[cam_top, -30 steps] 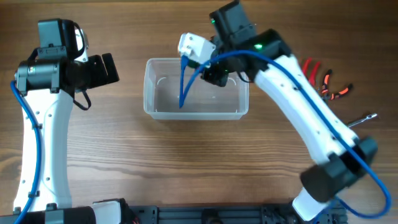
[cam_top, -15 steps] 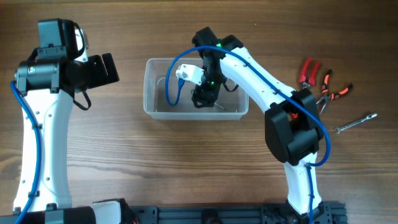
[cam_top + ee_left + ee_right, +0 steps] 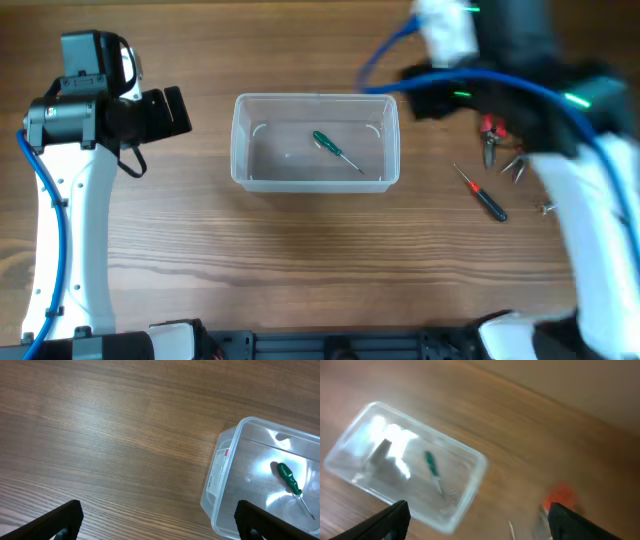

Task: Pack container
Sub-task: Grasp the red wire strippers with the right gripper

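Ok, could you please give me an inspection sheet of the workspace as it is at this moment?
Surface: wooden table, plain grain.
Job's things: clear container upright mid-table, green-handled screwdriver lying inside; second screwdriver and pliers on the table to its right, partly blurred.
Clutter: nothing seen.
Grippers: left gripper open, empty, beside the container; right gripper open, empty, view blurred.
Cables: left arm's blue cable; right arm's blue cable.
Surroundings: nothing seen.
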Controlling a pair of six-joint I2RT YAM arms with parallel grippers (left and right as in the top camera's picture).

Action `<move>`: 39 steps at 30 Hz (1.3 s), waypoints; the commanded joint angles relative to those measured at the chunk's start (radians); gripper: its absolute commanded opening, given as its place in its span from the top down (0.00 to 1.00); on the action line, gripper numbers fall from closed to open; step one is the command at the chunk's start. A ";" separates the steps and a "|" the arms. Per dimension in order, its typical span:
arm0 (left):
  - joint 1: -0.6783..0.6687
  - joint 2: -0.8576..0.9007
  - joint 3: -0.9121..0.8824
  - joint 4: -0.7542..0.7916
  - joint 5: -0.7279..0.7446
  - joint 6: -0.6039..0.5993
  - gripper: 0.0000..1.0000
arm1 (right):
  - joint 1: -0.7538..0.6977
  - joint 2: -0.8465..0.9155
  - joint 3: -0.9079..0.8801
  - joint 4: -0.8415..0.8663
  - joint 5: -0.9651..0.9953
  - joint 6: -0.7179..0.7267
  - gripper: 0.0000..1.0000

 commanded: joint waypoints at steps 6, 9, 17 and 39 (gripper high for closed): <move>0.005 0.007 0.013 -0.003 0.048 -0.010 0.00 | -0.355 -0.068 -0.022 -0.150 0.020 0.213 0.01; 0.005 0.007 0.013 -0.003 0.047 -0.010 0.00 | -0.413 0.033 -0.023 -0.113 0.011 0.210 0.00; 0.005 0.007 0.013 -0.007 0.047 -0.010 0.00 | -0.439 0.427 -0.023 -0.021 -0.048 0.179 0.01; 0.005 0.007 0.013 -0.044 0.047 -0.010 0.00 | -0.439 0.808 -0.025 0.218 -0.065 0.227 0.00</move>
